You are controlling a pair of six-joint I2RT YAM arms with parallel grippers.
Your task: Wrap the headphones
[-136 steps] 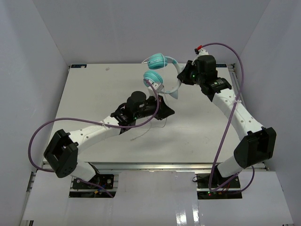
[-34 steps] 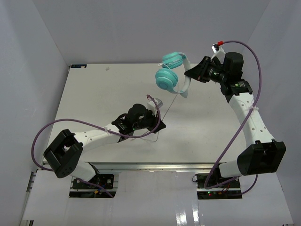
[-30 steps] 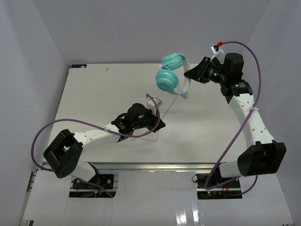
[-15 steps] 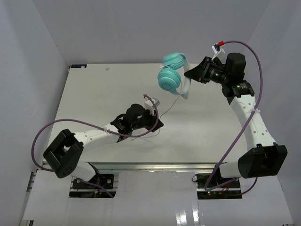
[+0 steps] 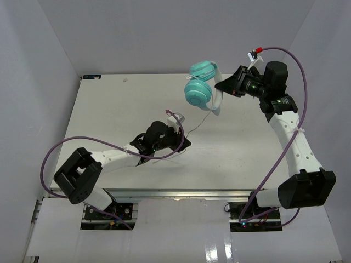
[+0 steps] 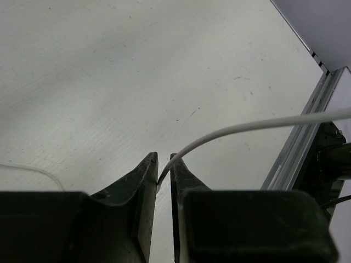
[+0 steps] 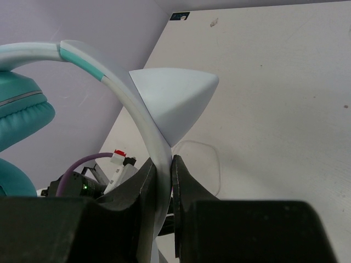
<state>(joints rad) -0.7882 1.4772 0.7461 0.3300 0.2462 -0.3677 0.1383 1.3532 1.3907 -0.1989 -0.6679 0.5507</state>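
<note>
Mid-wrap, from my remote station: the small teal over-ear headphones (image 5: 198, 90) with two round earcups hang in the air over the far right part of the white surface (image 5: 109, 109), well clear of it. The right arm's fingers (image 7: 163, 164) are clamped on the pale light-blue headband (image 7: 148, 131). The long thin whitish cord (image 5: 196, 121) drops from the earcups towards the left arm's fingers (image 6: 163, 164), which sit low over the middle of the surface. They stand a narrow slit apart with the cord (image 6: 247, 127) running into the gap.

I read this as the cord-handling step — one arm holding the set up as a spool, the other feeding the line. Some cord already loops around the earcups, so the winding looks begun. The next move calls for the left arm to carry the cord up and around the headband or cups, under light tension, while the right grip holds.

Plenty is unclear. I cannot tell whether the left fingers pinch the cord or only guide it. The plug end is out of sight, and the loose tail on the surface is a faint line. In the right wrist view one earcup is cut off at the frame edge — and a pale cone-shaped piece (image 7: 175, 104) beside the band is something I cannot identify.
</note>
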